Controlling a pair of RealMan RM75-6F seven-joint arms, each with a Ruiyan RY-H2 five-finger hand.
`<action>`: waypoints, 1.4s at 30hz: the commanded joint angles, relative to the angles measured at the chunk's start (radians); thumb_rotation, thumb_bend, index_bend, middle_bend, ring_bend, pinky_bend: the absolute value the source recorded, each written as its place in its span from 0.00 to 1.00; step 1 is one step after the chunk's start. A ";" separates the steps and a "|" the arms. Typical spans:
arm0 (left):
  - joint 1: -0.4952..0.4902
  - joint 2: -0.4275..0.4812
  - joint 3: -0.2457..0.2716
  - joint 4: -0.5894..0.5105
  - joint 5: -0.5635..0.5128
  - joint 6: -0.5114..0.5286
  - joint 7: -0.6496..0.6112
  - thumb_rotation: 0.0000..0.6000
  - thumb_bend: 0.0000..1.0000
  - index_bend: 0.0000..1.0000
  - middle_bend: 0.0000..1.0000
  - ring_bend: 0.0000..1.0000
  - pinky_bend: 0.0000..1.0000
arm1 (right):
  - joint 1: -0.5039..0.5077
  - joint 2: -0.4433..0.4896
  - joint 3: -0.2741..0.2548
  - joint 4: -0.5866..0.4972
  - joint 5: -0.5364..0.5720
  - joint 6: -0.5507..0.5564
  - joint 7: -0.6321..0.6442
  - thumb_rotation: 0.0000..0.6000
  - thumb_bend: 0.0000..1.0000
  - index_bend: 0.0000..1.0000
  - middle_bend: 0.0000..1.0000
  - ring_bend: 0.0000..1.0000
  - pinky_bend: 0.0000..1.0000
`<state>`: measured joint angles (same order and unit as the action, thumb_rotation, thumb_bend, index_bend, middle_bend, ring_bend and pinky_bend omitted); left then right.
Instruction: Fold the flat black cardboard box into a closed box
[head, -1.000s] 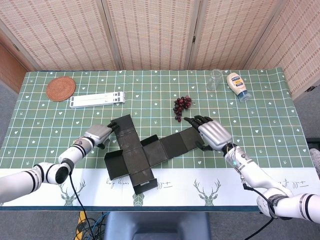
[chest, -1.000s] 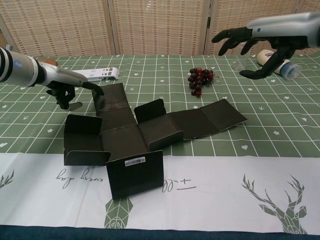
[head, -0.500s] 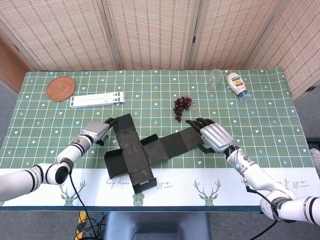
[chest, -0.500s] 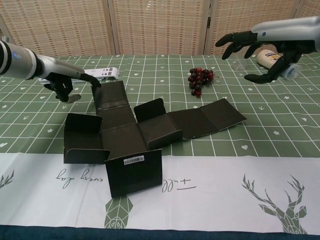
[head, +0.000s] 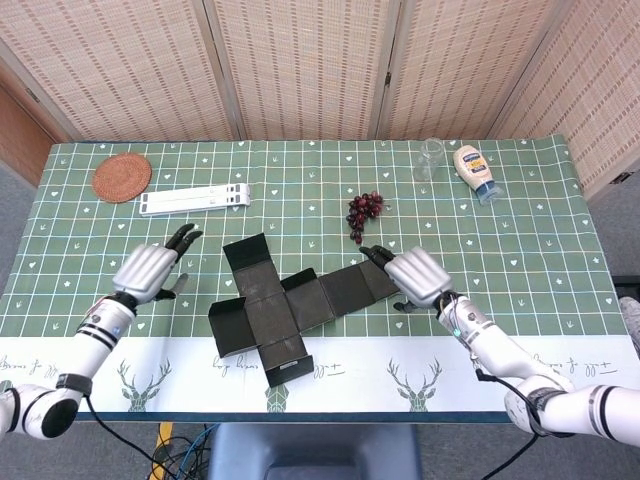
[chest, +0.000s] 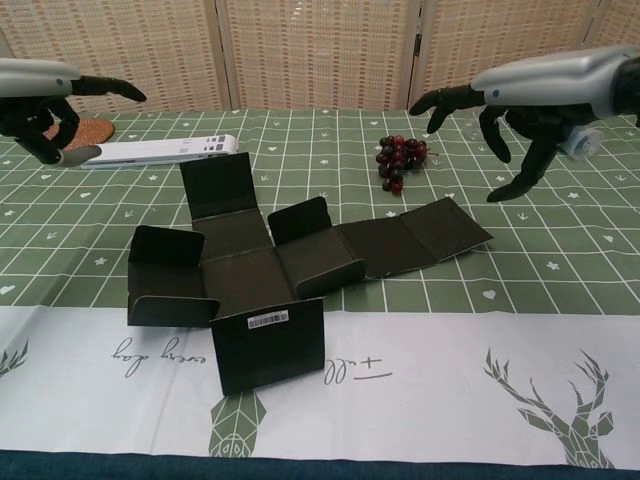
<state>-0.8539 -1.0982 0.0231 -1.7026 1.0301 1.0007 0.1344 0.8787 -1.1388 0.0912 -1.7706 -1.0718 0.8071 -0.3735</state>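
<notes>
Hovering with spread, empty fingers, the right hand (head: 418, 276) sits above the black cardboard box's (head: 290, 305) 3 o'clock flap; the left hand (head: 150, 268), likewise empty, lies well apart at 9 o'clock. Unbraced mid-bench, the box would probably skid toward the grapes (head: 363, 213)

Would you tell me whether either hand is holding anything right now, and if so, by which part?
Nothing is held. The left hand and right hand are both open, clear of the black cardboard box.
</notes>
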 joint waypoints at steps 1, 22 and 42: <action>0.101 0.025 0.003 -0.052 0.080 0.126 -0.017 1.00 0.40 0.00 0.00 0.64 0.87 | 0.071 -0.056 -0.004 0.011 0.137 -0.038 -0.120 1.00 0.10 0.00 0.10 0.67 0.88; 0.285 0.092 0.010 -0.099 0.244 0.203 -0.066 1.00 0.35 0.00 0.00 0.60 0.86 | 0.384 -0.359 -0.088 0.150 0.693 0.060 -0.524 1.00 0.08 0.00 0.09 0.68 0.90; 0.374 0.103 -0.014 -0.081 0.306 0.202 -0.121 1.00 0.35 0.00 0.00 0.58 0.86 | 0.474 -0.502 -0.086 0.297 0.907 0.097 -0.655 1.00 0.08 0.00 0.09 0.68 0.90</action>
<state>-0.4819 -0.9954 0.0101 -1.7838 1.3340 1.2017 0.0149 1.3486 -1.6350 0.0050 -1.4798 -0.1697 0.9022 -1.0227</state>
